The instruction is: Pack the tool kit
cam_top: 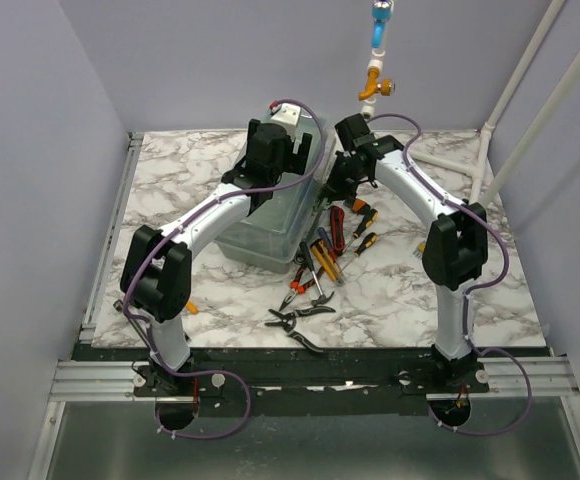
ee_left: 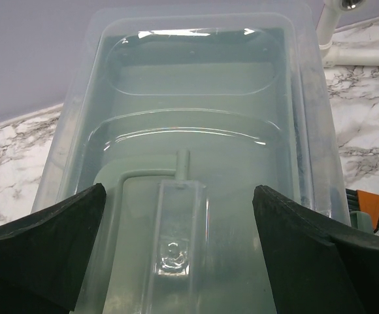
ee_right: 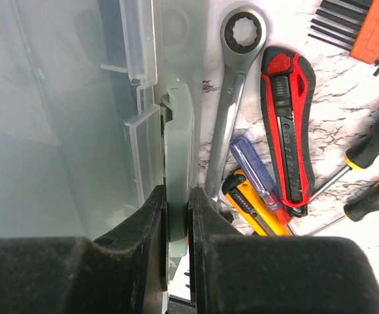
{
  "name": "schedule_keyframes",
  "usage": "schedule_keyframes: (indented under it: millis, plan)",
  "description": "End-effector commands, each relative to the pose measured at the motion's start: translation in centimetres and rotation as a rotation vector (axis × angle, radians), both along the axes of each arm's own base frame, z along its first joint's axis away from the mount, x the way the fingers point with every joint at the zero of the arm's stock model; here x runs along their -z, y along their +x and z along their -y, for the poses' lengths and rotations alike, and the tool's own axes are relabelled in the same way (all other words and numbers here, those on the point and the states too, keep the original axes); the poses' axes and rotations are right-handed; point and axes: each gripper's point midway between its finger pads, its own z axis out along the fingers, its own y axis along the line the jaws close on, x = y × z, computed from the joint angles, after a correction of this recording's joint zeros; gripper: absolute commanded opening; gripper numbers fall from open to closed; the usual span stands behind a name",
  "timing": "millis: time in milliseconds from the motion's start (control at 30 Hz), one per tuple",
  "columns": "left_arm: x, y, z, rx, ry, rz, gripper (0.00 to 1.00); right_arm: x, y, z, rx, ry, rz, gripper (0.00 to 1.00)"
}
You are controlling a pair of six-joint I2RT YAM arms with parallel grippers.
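The translucent plastic tool box (cam_top: 270, 215) stands closed on the marble table, left of centre. My left gripper (cam_top: 270, 160) hovers open over its lid (ee_left: 189, 131), fingers spread either side of the clear handle (ee_left: 175, 242). My right gripper (cam_top: 342, 182) is at the box's right side, shut on the grey-green latch (ee_right: 178, 144). Loose tools lie right of the box: a ring wrench (ee_right: 232, 98), a red utility knife (ee_right: 287, 124), a blue-handled screwdriver (ee_right: 258, 173), a yellow knife (ee_right: 251, 209) and an orange hex key set (ee_right: 372, 33).
More tools are piled in front of the box's right corner (cam_top: 320, 262), with pliers (cam_top: 300, 318) nearest the front edge. White pipes (cam_top: 490, 150) stand at the back right. A blue and yellow fitting (cam_top: 375, 60) hangs above the back edge.
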Motion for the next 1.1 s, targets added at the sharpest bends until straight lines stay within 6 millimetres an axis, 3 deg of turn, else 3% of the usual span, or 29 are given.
schedule_keyframes:
  millis: [0, 200, 467, 900, 967, 1067]
  plan:
    - [15.0, -7.4, -0.1, 0.112, 0.273, -0.443, 0.98, -13.4, 4.8, -3.0, 0.01, 0.188, 0.385, 0.01]
    - [17.0, -8.4, 1.2, 0.127, 0.307, -0.467, 0.98, -14.4, 4.8, -2.9, 0.031, 0.203, 0.399, 0.01]
    - [17.3, -9.2, 1.5, 0.112, 0.374, -0.452, 0.98, -17.5, 5.1, -3.4, 0.013, 0.243, 0.462, 0.01]
    - [17.6, -9.4, 1.7, 0.105, 0.429, -0.439, 0.97, -22.5, 3.3, -4.0, -0.044, 0.374, 0.59, 0.01]
    - [17.6, -9.4, 1.8, 0.105, 0.432, -0.437, 0.97, -22.7, 3.2, -3.9, -0.042, 0.363, 0.59, 0.01]
    - [17.6, -9.5, 1.8, 0.103, 0.439, -0.437, 0.97, -21.4, 3.8, -2.3, 0.061, 0.201, 0.558, 0.01]
